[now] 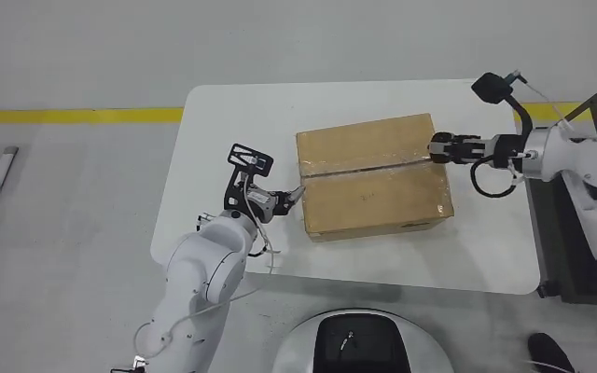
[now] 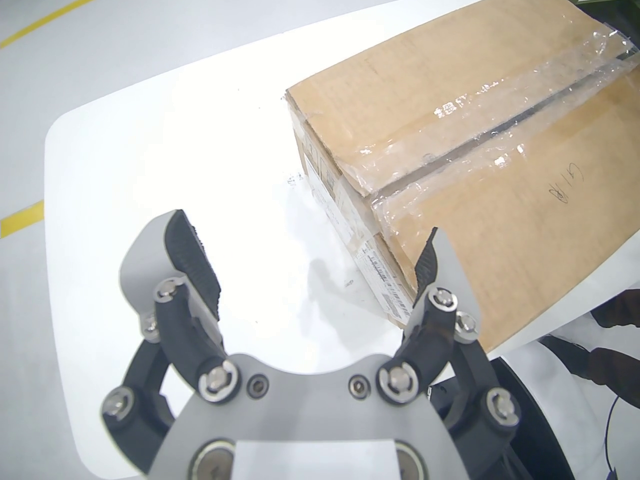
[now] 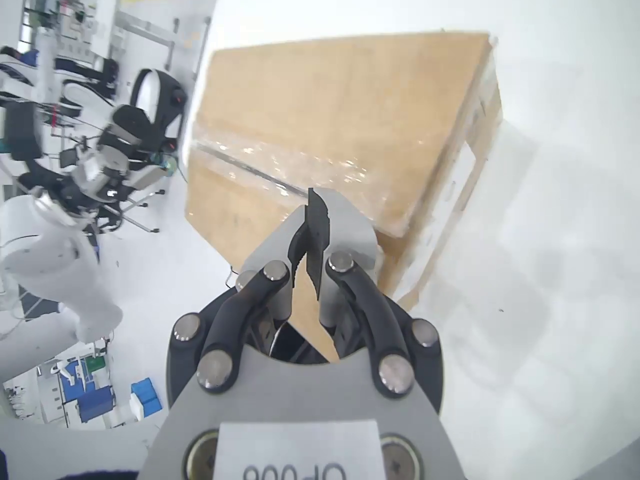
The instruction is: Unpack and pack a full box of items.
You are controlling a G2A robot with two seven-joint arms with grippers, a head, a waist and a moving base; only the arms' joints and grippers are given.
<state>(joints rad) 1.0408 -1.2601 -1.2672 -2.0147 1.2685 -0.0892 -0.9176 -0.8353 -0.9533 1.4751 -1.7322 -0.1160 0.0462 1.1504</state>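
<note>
Brown cardboard box (image 1: 373, 177), flaps down, clear tape (image 2: 480, 152) along its seam, between wide-spread left gripper (image 2: 307, 232) and pinched-together right gripper (image 3: 311, 224).

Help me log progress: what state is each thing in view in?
Cardboard box: closed, flat on the table, top flaps down.
Tape: clear, wrinkled, stuck over the top seam.
Left gripper: open, empty, beside one end of the box.
Right gripper: shut, tips at the seam on the opposite end.

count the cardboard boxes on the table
1. The cardboard box sits closed and taped near the middle of the table, between the left gripper and the right gripper. Anything inside it is hidden.
</note>
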